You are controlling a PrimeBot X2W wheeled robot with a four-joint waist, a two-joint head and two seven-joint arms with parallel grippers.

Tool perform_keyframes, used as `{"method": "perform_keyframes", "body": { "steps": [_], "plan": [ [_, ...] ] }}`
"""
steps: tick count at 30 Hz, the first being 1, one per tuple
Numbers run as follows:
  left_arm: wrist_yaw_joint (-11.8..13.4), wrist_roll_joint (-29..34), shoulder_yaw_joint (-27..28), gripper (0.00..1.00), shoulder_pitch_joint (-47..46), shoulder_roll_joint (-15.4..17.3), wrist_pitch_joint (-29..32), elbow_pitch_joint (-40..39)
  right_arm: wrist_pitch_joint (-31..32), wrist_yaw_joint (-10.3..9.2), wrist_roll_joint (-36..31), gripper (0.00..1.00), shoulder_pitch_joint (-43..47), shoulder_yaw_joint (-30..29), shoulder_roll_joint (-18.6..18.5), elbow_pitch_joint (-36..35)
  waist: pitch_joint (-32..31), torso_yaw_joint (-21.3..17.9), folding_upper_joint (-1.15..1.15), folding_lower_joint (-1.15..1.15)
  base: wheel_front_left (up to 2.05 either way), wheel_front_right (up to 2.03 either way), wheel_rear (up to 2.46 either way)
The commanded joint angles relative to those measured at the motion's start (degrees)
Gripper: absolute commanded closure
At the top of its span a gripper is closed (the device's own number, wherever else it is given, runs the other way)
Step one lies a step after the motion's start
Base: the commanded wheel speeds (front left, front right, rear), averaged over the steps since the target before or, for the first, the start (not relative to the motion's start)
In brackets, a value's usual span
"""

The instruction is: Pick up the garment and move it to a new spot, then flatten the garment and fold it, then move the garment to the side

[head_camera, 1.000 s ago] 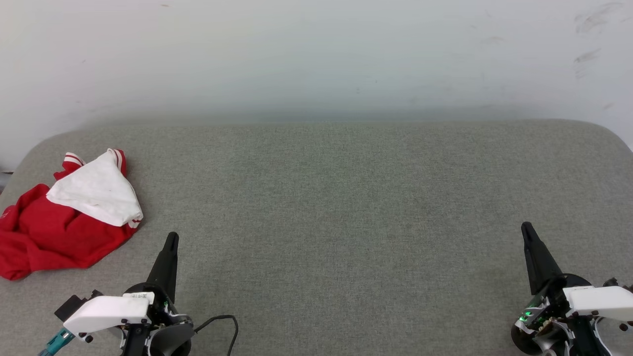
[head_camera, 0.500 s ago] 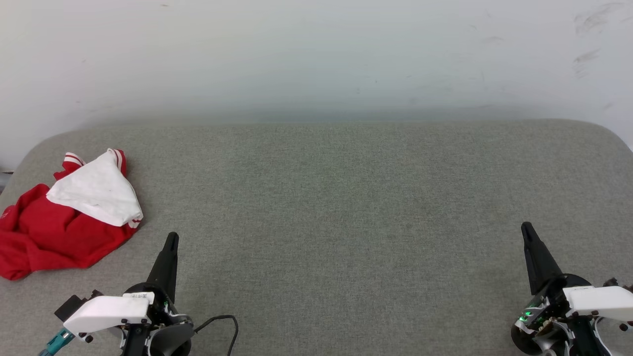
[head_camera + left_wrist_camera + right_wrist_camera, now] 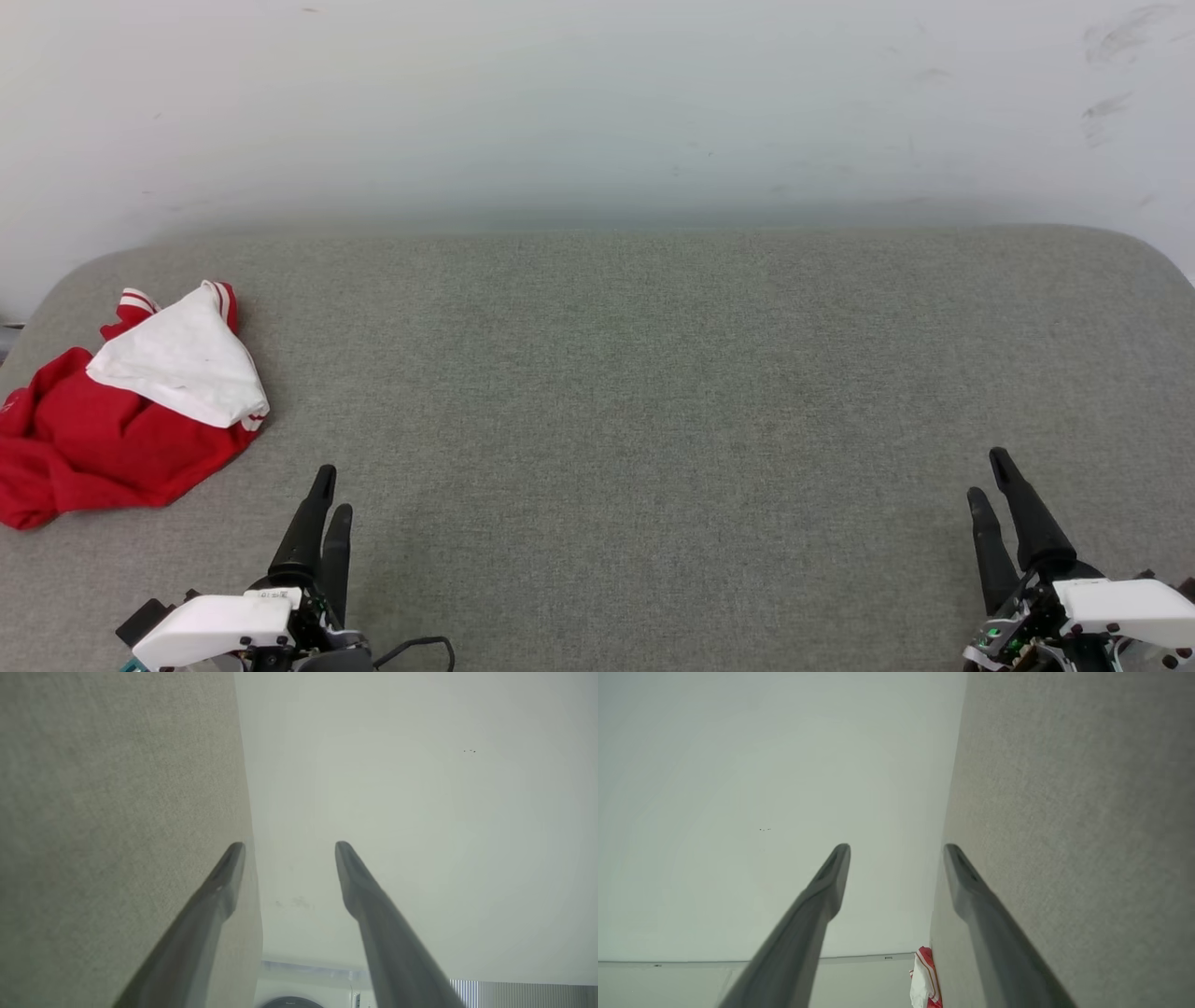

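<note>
The garment [image 3: 121,420] lies crumpled at the far left of the grey padded table [image 3: 635,392], red cloth with a white sleeve on top and striped trim showing. A small part of the garment [image 3: 924,980] also appears at the bottom of the right wrist view. My left gripper [image 3: 329,490] stands open near the front edge, to the right of the garment and apart from it, its fingers [image 3: 224,882] empty. My right gripper [image 3: 988,476] is open at the front right, far from the garment, its fingers [image 3: 831,877] holding nothing.
A pale wall [image 3: 597,103] rises behind the table. A dark cable [image 3: 420,644] loops by the left wrist at the bottom edge. The table's corners are rounded at the far left and far right.
Both grippers have gone from shut to open, and both have dropped lower in the head view. The garment has not moved.
</note>
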Motion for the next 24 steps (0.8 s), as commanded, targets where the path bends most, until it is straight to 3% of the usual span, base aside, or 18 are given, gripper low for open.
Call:
{"method": "perform_keyframes", "body": {
  "steps": [1, 6, 12, 24],
  "plan": [
    [-0.01, 0.06, 0.09, 0.00, -0.76, 0.05, -0.84, -1.40, -0.83, 0.00, -0.36, 0.00, -0.68, 0.26, -0.01, -1.22, 0.02, 0.00, 0.00, 0.00, 0.00, 0.00, 0.00],
    [-0.01, 1.38, 0.48, 0.00, -0.50, 0.06, -2.29, -2.45, -2.29, 0.00, -3.11, 0.00, -0.41, 0.26, 0.00, -2.16, 0.05, 0.03, 0.00, 0.00, 0.00, 0.00, 0.00],
    [0.14, 7.96, 1.84, 0.00, -0.65, 0.07, -3.92, -3.53, -3.94, 0.00, -9.30, 0.00, -0.26, -0.55, 0.00, -3.96, 0.12, 0.09, 0.00, 0.00, 0.00, 0.00, 0.00],
    [4.47, 24.28, 0.57, 0.00, -0.42, 0.09, -6.87, -8.95, -6.91, 0.00, -27.60, 0.00, 0.06, 0.82, 0.01, -9.81, 0.42, 0.30, 0.00, 0.00, 0.00, 0.00, 0.00]
  ]
}}
